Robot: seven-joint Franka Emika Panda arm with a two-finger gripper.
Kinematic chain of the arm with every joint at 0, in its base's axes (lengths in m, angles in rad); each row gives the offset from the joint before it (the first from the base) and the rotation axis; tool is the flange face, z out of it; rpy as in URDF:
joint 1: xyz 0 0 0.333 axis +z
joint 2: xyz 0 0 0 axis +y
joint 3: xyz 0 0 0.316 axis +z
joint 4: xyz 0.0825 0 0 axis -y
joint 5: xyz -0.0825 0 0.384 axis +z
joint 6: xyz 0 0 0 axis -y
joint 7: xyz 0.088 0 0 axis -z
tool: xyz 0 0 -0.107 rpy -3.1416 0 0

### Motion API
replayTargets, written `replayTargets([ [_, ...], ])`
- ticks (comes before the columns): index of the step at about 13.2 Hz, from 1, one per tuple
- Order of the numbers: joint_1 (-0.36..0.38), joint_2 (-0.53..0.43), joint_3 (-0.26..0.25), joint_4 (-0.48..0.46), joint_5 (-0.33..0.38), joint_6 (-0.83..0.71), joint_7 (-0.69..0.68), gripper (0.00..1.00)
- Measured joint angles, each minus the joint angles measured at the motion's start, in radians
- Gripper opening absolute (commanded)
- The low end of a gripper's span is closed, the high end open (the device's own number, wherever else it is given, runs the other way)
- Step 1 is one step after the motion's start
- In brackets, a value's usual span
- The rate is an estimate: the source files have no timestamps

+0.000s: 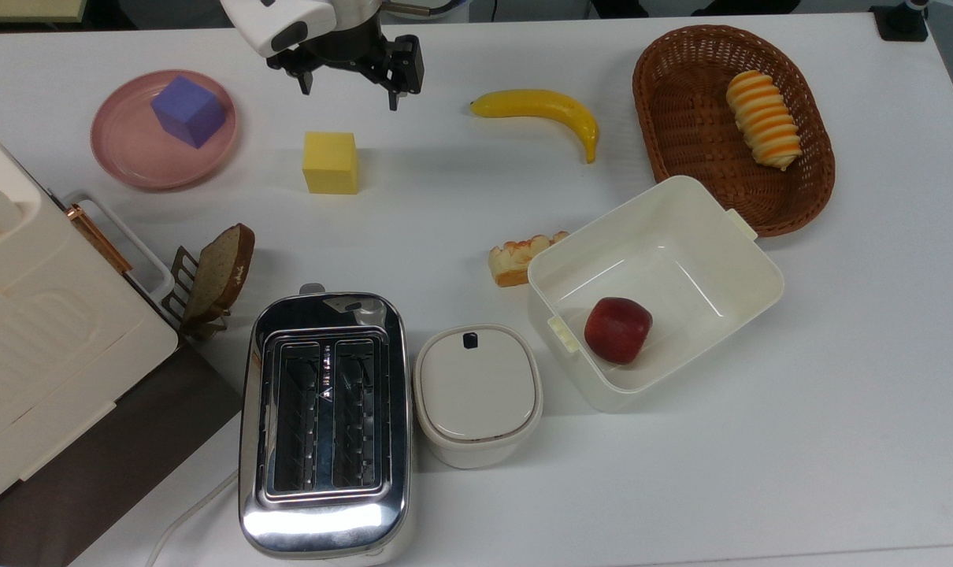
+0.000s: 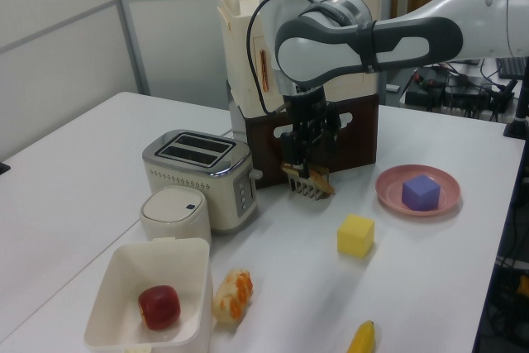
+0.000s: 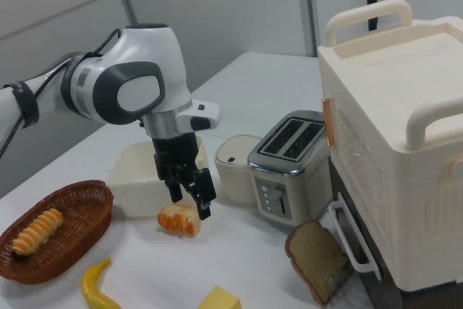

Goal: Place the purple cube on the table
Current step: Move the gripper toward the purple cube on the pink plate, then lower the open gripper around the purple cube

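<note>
The purple cube [image 1: 188,110] [image 2: 421,192] rests on a round pink plate [image 1: 126,161] [image 2: 392,183] at the top view's upper left. The white table [image 1: 445,197] [image 2: 74,163] [image 3: 253,265] carries everything. My gripper [image 1: 350,93] [image 2: 299,155] [image 3: 190,204] hangs open and empty above the table, to the right of the plate in the top view and just beyond the yellow cube [image 1: 331,162] [image 2: 356,235] [image 3: 221,299]. It stands well apart from the purple cube.
A banana [image 1: 543,110], a wicker basket [image 1: 673,94] with a striped roll, a white tub [image 1: 760,268] holding a red apple [image 1: 618,329], a pastry [image 1: 520,256], a lidded pot [image 1: 476,394], a toaster [image 1: 324,425], a bread slice on a rack [image 1: 220,272] and a big cream appliance [image 1: 43,339].
</note>
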Motion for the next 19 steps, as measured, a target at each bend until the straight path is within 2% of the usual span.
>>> replayTargets([
  [6, -0.004, -0.003, -0.004, 0.001, 0.000, -0.002, 0.000, 1.00],
  [8, -0.028, -0.015, -0.006, 0.006, 0.000, -0.016, 0.000, 1.00],
  [12, -0.148, -0.027, -0.010, 0.007, -0.003, -0.035, -0.007, 1.00],
  [15, -0.251, 0.009, -0.012, -0.002, -0.004, -0.038, -0.015, 1.00],
  [19, -0.340, 0.056, -0.014, -0.040, -0.006, -0.038, -0.015, 1.00],
])
